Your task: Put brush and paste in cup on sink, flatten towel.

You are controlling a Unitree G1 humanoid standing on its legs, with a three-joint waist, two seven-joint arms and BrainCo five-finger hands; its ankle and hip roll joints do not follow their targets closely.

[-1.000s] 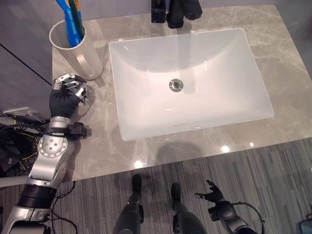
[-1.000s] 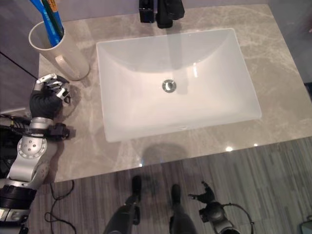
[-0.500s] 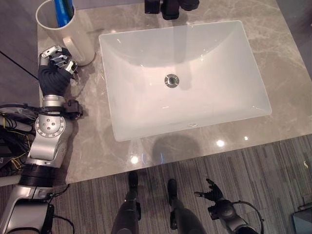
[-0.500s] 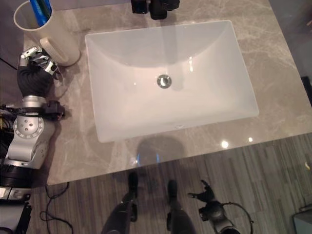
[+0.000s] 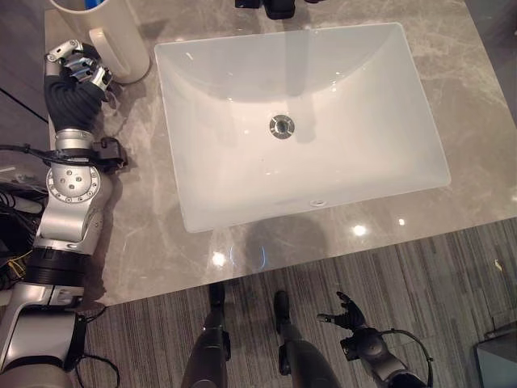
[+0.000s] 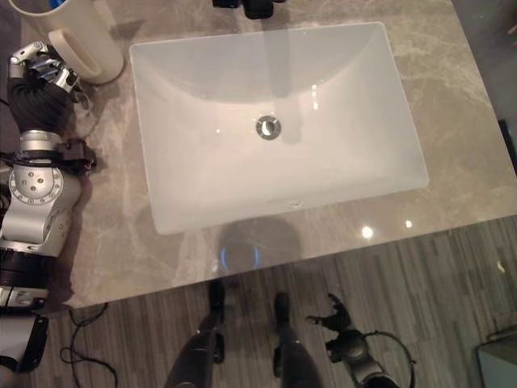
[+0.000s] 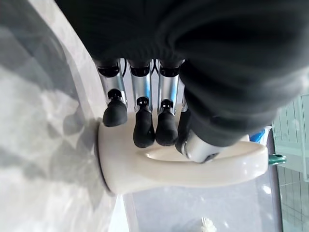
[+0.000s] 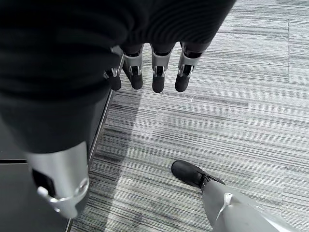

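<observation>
Nearest the robot, low over the grey striped carpet floor [image 5: 452, 267], the right hand [image 5: 346, 310] hangs below the counter's front edge with its fingers [image 8: 158, 77] loosely spread and nothing in them; its wrist view shows the same relaxed fingers above the carpet.

Beyond it lies the grey marble countertop [image 5: 153, 234], and sunk into the middle of it the white rectangular ceramic basin [image 5: 210, 202], its round metal drain [image 5: 281, 126] at the centre.

Along the counter's left edge the left arm reaches away from the robot, and the left hand [image 5: 77, 69] sits near the far left corner, just beside the cream ceramic cup with a side handle [image 5: 121, 44]. Its fingers [image 7: 144, 123] are curled inward; in the wrist view their dark tips lie against the cup's handle [image 7: 207, 157] near the base, and the thumb touches the handle too, but I cannot tell whether they truly grip it or merely rest on it.

The cup stands upright on the countertop, left of the basin's far left corner. A blue item [image 5: 90, 4] shows inside its rim, too cut off to say whether it is brush or paste.

At the far edge, behind the basin, stands the base of a black tap [image 5: 275, 8].
</observation>
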